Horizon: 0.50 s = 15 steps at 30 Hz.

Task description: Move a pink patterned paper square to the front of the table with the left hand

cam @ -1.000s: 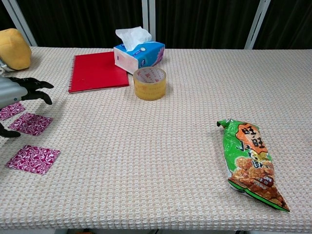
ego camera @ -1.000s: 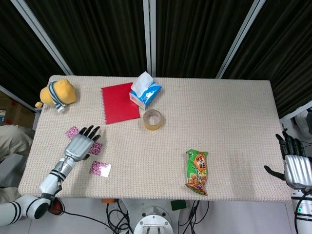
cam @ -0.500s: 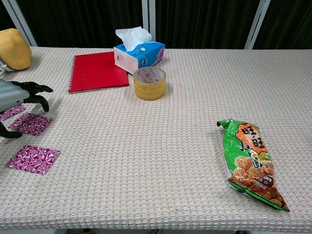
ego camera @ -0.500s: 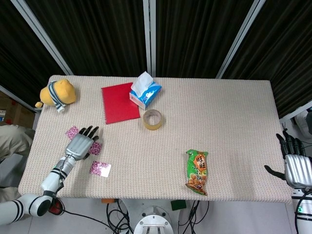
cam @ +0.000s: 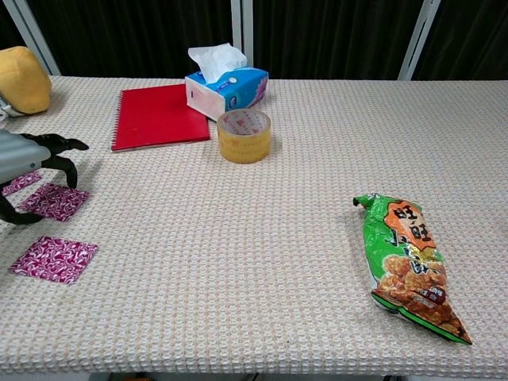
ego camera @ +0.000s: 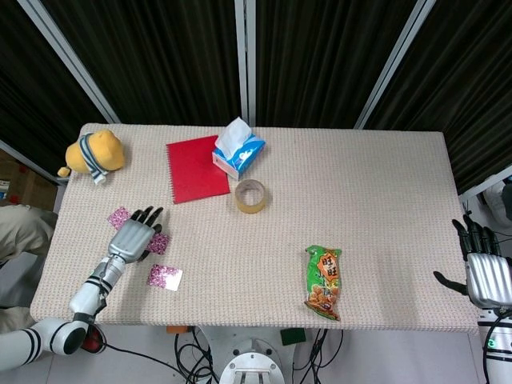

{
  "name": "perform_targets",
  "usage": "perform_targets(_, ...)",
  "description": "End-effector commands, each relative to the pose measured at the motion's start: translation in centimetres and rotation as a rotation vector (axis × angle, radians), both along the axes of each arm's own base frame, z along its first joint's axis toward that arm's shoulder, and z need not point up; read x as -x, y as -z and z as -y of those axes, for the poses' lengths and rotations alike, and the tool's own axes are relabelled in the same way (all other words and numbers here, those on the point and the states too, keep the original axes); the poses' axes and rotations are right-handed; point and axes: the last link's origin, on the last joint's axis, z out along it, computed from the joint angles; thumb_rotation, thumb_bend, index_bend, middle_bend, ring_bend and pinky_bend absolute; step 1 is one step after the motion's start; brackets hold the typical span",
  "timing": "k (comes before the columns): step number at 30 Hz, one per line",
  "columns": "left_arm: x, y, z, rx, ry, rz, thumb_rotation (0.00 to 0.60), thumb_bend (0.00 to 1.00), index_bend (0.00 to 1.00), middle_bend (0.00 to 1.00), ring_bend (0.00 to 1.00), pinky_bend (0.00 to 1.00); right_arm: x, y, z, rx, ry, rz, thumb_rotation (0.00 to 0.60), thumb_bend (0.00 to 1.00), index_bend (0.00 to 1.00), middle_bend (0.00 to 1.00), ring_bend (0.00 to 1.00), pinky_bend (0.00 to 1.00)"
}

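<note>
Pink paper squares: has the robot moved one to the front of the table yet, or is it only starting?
One pink square already lies near the front edge, apart from the hand. The left hand hovers over the middle pink square, fingers curled down, but whether they touch it is unclear; nothing looks lifted. A third pink square lies behind it. Left to do: grip the middle one and bring it forward. The right hand waits off the table.

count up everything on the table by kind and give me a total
Pink patterned paper squares: 3
Red notebook: 1
Tissue box: 1
Tape roll: 1
Snack bag: 1
Plush toy: 1
Total: 8
</note>
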Motion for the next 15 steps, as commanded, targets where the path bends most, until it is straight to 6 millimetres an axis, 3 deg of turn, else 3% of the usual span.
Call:
perform_targets(1,-0.3,-0.3,0.1,-0.002,-0.014,0.027,0.6,0.2,0.39,0.02,0.0,0.15,0.0,0.0,0.0,0.0,0.001,0.0,0.6,0.22,0.0,0.0,0.0,0.0)
perform_targets(11,-2.4,-2.1,1.8,0.003,-0.03,0.093,0.6,0.2,0.41,0.02,0.0,0.15,0.3,0.2,0.1,-0.01,0.009,-0.001,0.6,0.22,0.0,0.0,0.0,0.0)
perform_targets(15,-2.6,-2.4,3.5,0.026,-0.058,0.062,0.6,0.2,0.41,0.02,0.0,0.15,0.3,0.1,0.1,-0.008,0.011,-0.003,0.6,0.22,0.0,0.0,0.0,0.0)
